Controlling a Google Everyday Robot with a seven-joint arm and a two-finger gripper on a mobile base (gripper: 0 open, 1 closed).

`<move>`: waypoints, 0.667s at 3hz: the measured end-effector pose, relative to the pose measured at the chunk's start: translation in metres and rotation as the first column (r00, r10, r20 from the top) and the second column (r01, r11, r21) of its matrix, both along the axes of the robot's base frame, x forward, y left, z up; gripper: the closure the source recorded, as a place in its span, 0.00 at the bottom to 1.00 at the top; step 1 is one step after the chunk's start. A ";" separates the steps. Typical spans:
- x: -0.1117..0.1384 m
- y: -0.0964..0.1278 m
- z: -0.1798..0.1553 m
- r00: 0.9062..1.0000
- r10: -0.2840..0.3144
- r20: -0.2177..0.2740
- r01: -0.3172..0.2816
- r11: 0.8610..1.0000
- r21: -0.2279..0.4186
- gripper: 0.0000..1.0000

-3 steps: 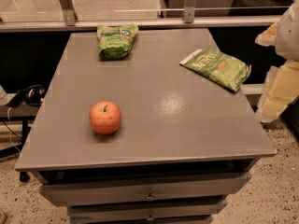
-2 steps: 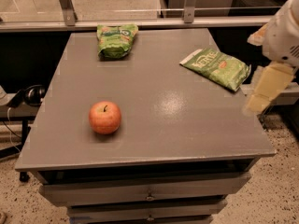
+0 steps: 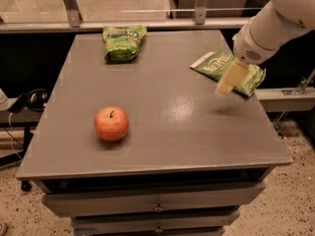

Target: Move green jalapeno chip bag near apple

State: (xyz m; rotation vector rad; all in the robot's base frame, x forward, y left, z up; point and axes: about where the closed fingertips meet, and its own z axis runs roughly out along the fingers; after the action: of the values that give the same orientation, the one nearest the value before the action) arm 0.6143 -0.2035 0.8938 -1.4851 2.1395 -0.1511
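One gripper point(image 3: 230, 77) is hanging over the middle of the green jalapeno chip bag point(image 3: 209, 65); whether it is released or clenched, cannot tell. The bag is lying flat on the counter point(image 3: 172, 132), long axis slanting. The apple point(image 3: 111, 123) is sitting well apart from the bag, leftward and nearer the camera.

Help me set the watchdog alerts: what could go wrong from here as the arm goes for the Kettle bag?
1. The green jalapeno chip bag lies near the table's right edge, with the gripper over it; a poor grasp could nudge it off.
2. A second green bag sits at the back left, so a mix-up is possible.
3. The apple is round; a bag slid into it may set it rolling.
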 end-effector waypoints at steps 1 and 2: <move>0.054 -0.003 -0.019 0.997 -0.056 0.043 0.055 0.998 0.031 0.00; 0.078 -0.010 -0.032 0.994 -0.096 0.050 0.094 0.995 0.041 0.00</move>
State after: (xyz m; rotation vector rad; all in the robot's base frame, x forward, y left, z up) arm 0.6927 -0.2138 0.8615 -1.3444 2.1601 -0.1798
